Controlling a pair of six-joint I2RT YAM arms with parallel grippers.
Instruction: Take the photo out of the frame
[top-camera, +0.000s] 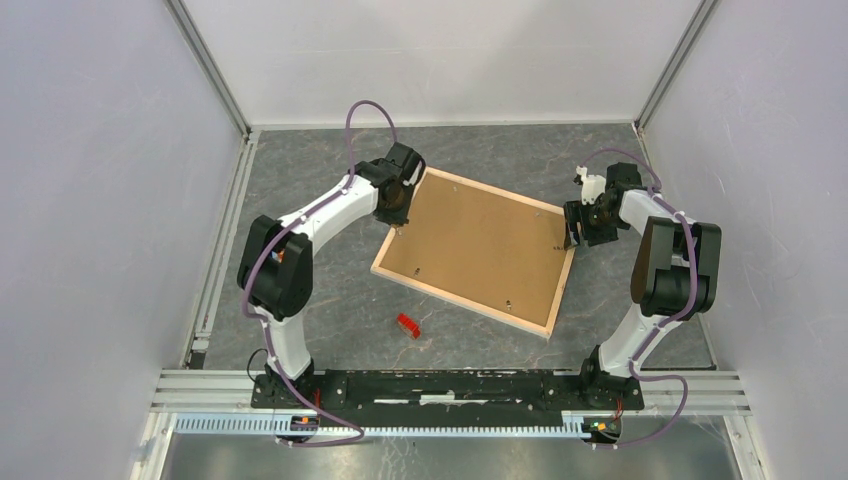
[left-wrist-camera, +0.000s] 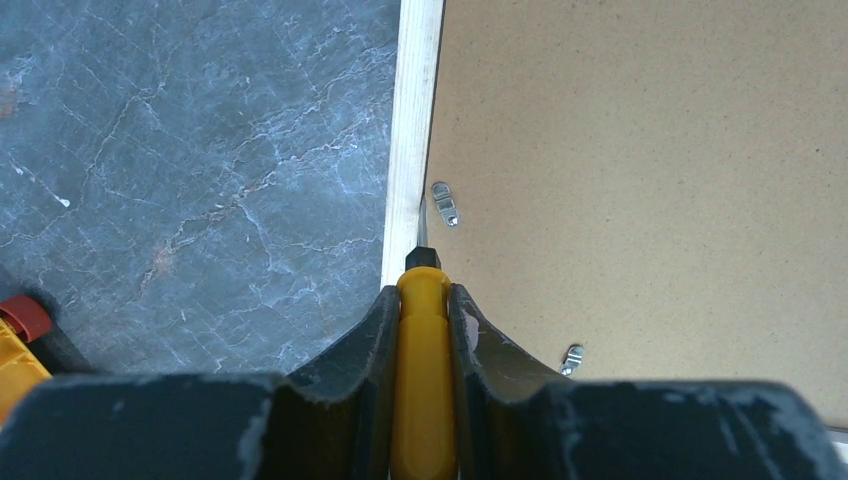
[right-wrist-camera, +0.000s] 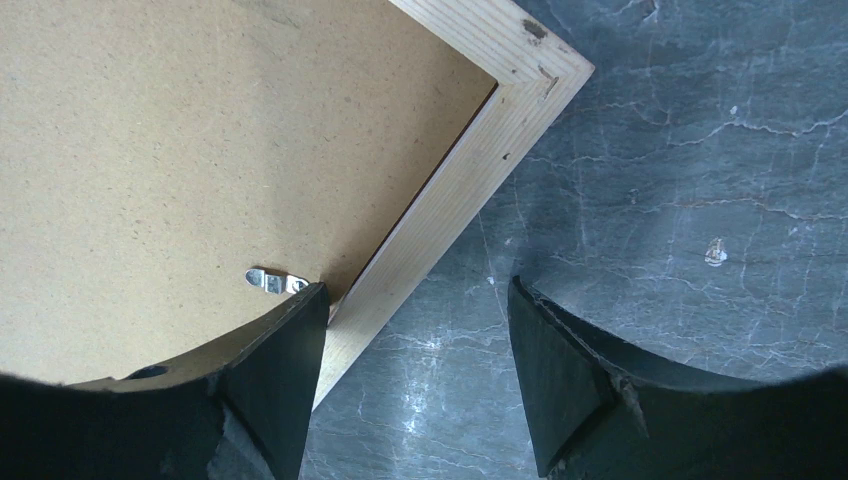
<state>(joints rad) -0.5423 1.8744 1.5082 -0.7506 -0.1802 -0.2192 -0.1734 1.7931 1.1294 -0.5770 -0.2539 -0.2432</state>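
The frame (top-camera: 460, 302) lies face down on the table, its pale wood edges around a plain brown backing board (top-camera: 475, 245). The photo is hidden beneath that board. My left gripper (left-wrist-camera: 423, 300) is shut on a yellow-handled screwdriver (left-wrist-camera: 423, 340); its blade reaches the seam between the frame's left wood edge (left-wrist-camera: 412, 130) and the board, beside a small metal tab (left-wrist-camera: 446, 203). At the frame's right edge (right-wrist-camera: 470, 170) my right gripper (right-wrist-camera: 415, 300) stands open, one finger (right-wrist-camera: 285, 370) over the board next to another tab (right-wrist-camera: 272, 281), the other finger over bare table.
A small red object (top-camera: 407, 325) lies on the grey marbled table (top-camera: 330, 330) in front of the frame's near edge. A second metal tab (left-wrist-camera: 571, 358) shows on the board near my left gripper. White walls close in the table on three sides.
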